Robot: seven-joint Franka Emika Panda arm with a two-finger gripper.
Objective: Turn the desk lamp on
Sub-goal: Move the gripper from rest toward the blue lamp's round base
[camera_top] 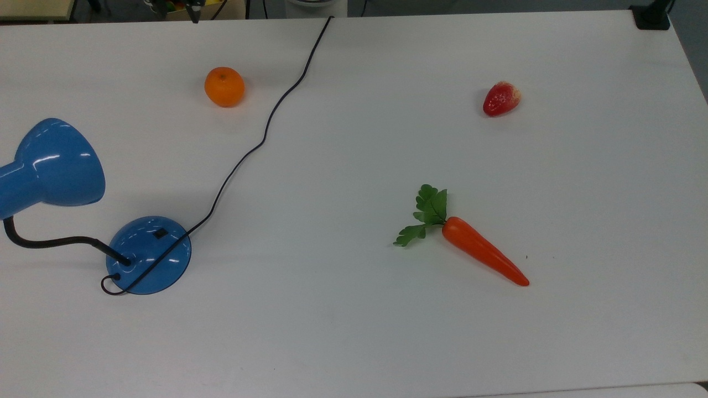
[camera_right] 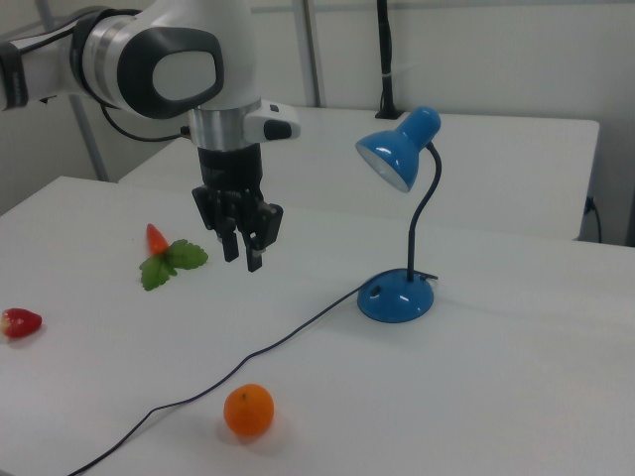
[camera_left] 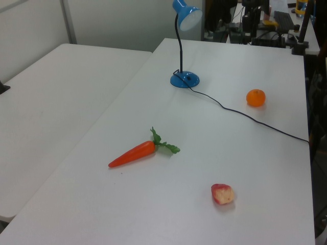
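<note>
The desk lamp is unlit. Its round blue base [camera_top: 149, 254] stands at the top view's left, with a small black switch [camera_top: 160, 233] on the dome. A black gooseneck bends up to the bell-shaped blue shade [camera_top: 55, 163]. The thin black cord [camera_top: 265, 127] runs from the base to the table's far edge. In the right view my gripper [camera_right: 241, 256] hangs above the table, left of the lamp base [camera_right: 395, 297] and well apart from it, pointing down. It is open by a narrow gap and holds nothing. Its dark tip [camera_top: 193, 15] shows at the top view's upper edge.
An orange [camera_top: 224, 87] lies beside the cord, between my gripper and the lamp. A carrot [camera_top: 484, 257] with green leaves and a strawberry [camera_top: 501, 98] lie on the top view's right half. A second white table [camera_left: 56, 97] adjoins on the left view's left.
</note>
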